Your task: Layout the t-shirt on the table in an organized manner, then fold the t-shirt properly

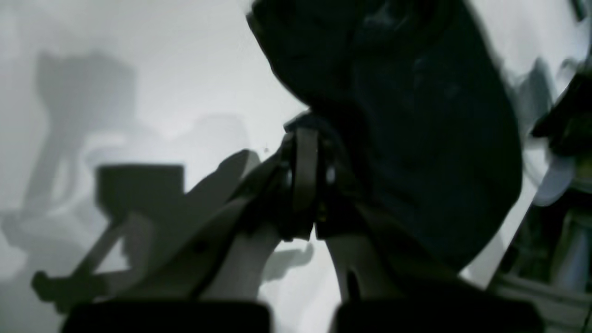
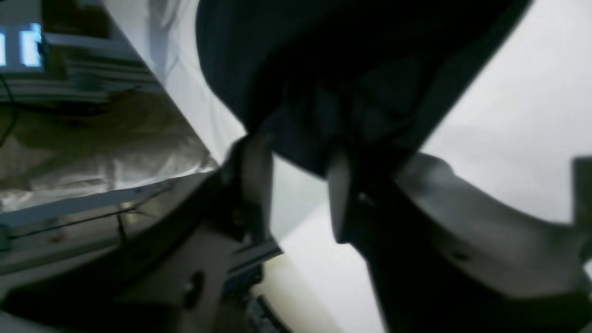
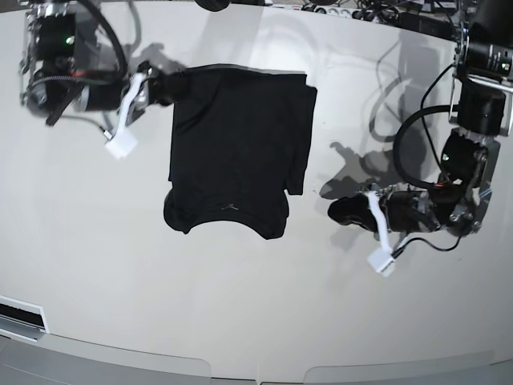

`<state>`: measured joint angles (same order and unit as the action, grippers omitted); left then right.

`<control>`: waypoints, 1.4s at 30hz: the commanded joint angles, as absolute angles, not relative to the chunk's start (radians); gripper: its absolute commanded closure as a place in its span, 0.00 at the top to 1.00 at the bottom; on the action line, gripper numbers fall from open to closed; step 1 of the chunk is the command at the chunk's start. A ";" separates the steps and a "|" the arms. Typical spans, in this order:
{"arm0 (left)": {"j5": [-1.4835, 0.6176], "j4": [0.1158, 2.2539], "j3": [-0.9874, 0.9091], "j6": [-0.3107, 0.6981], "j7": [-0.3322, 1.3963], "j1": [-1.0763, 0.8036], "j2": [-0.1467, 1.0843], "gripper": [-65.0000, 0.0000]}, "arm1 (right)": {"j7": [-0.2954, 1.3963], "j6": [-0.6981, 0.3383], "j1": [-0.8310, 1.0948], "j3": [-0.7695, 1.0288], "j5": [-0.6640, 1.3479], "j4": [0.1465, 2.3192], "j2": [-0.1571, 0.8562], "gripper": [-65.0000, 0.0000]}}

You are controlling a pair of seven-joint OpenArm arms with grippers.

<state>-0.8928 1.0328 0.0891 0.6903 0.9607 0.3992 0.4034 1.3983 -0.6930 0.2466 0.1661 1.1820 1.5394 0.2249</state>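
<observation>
The black t-shirt (image 3: 232,152) lies flat in the middle of the white table (image 3: 240,313), neckline toward the front, its right side looking doubled over. My right gripper (image 3: 164,87) is at the shirt's back-left corner. In the right wrist view its jaws (image 2: 296,148) stand apart, the t-shirt (image 2: 323,55) lying beyond the tips and white table (image 2: 508,115) showing between them. My left gripper (image 3: 338,210) hovers over the table a short way right of the shirt's edge. In the left wrist view its fingers (image 1: 305,152) are pressed together, with the t-shirt (image 1: 416,115) just beyond them.
Cables and plugs (image 3: 361,12) lie along the table's back edge at the right. A small white tag hangs from each arm (image 3: 120,144) (image 3: 382,263). The table's curved front edge (image 3: 120,353) runs along the bottom. Off-table clutter (image 2: 92,138) shows in the right wrist view.
</observation>
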 commanded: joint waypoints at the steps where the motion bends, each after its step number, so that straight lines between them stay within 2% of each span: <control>1: -0.919 1.047 0.062 0.698 0.952 0.409 0.416 0.00 | 1.369 -0.698 0.243 0.169 1.193 1.557 0.223 0.47; 3: -0.918 1.047 0.021 0.698 0.956 0.384 0.416 0.00 | 1.308 -0.698 0.253 0.169 1.118 1.556 0.205 0.57; 4: -0.919 1.047 0.003 0.698 0.962 0.369 0.415 0.00 | 1.271 -0.698 0.255 0.169 1.069 1.555 0.196 0.58; 8: -0.930 1.047 -0.043 0.698 0.973 0.310 0.416 0.00 | 1.157 -0.698 0.255 0.169 0.936 1.555 0.174 0.58; 21: -1.059 1.103 -0.055 0.698 1.014 0.224 0.405 0.00 | 1.154 -0.698 0.256 0.168 0.859 1.555 0.144 0.58; 28: -1.120 1.282 -0.052 0.698 1.103 0.222 0.329 0.00 | 1.169 -0.698 0.257 0.168 0.859 1.555 0.144 0.58; 32: -1.116 1.311 -0.014 0.698 1.123 0.222 0.260 0.00 | 1.211 -0.698 0.257 0.168 0.881 1.555 0.144 0.58; 36: -1.016 1.311 0.096 0.698 1.092 0.221 0.213 0.00 | 1.271 -0.698 0.257 0.168 0.979 1.555 0.144 0.58; 42: -0.764 1.299 0.284 0.698 0.880 0.207 0.211 0.00 | 1.250 -0.698 0.258 0.168 0.935 1.555 0.144 0.58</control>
